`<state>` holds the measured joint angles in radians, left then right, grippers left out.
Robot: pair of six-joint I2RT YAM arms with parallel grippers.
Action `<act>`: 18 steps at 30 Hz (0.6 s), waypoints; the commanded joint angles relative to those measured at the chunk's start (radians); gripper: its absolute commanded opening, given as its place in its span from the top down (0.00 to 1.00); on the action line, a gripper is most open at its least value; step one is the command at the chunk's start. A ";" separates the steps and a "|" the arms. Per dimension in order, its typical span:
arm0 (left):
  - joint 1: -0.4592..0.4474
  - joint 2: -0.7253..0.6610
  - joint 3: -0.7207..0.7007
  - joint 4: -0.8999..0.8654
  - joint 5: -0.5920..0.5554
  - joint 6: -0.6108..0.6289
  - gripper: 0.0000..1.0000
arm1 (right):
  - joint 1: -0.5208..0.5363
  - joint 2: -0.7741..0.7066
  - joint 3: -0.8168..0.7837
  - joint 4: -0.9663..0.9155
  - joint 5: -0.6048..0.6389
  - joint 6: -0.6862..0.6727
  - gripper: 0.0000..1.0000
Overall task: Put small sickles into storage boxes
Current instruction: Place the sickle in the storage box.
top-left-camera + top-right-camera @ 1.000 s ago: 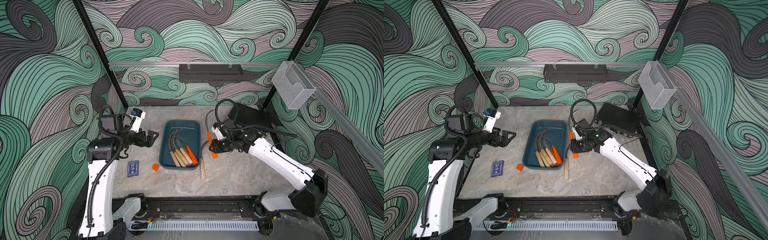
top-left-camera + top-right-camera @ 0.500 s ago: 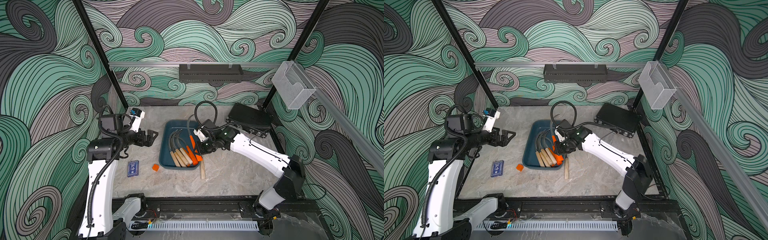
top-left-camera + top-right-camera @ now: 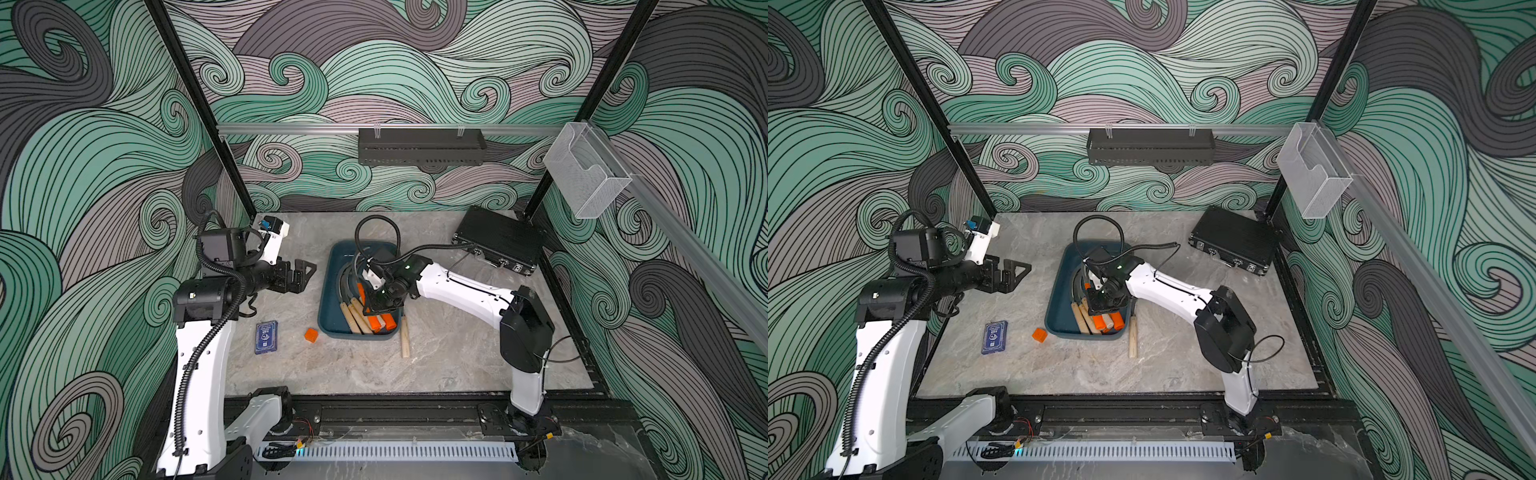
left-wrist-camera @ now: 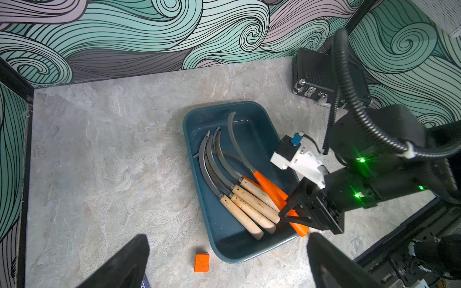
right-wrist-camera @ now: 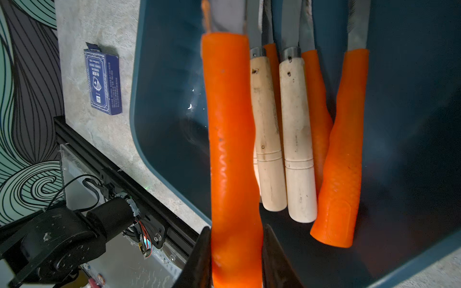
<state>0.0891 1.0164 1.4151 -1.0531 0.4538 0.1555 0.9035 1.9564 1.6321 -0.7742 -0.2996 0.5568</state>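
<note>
The dark teal storage box (image 3: 332,316) (image 3: 1061,309) (image 4: 224,237) lies mid-table with several small sickles in it, wooden handles (image 4: 249,207) beside orange ones (image 5: 341,162). My right gripper (image 3: 380,305) (image 3: 1102,305) (image 5: 235,232) hangs low over the box's near right part, shut on the orange handle of a sickle (image 5: 232,149) whose blade points toward the far end. Another wooden-handled sickle (image 3: 405,336) (image 3: 1132,338) lies on the table just right of the box. My left gripper (image 3: 305,274) (image 4: 228,264) hovers left of the box, open and holding nothing.
A small orange cube (image 3: 311,335) (image 4: 201,262) and a blue card box (image 3: 266,337) (image 5: 103,79) lie left of the tray. A black latch case (image 3: 498,245) sits at the back right. A clear bin (image 3: 586,178) and a black rack (image 3: 419,146) hang on the walls.
My right arm has swung left with the orange-handled sickle, from beside the tray's right edge to over the handles inside it. The left arm has not moved.
</note>
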 commanded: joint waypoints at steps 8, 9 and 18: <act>-0.004 -0.022 0.026 -0.013 0.017 -0.004 0.01 | 0.008 0.078 0.055 -0.004 -0.028 0.017 1.00; -0.003 -0.022 0.026 -0.014 0.019 -0.004 0.01 | 0.008 0.083 0.056 -0.005 -0.028 0.017 0.99; -0.003 -0.025 0.030 -0.019 0.026 0.002 0.02 | 0.011 0.140 0.078 -0.020 -0.015 0.015 0.97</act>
<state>0.0891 1.0077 1.4155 -1.0542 0.4580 0.1558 0.9096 2.0819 1.6901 -0.7784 -0.3157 0.5625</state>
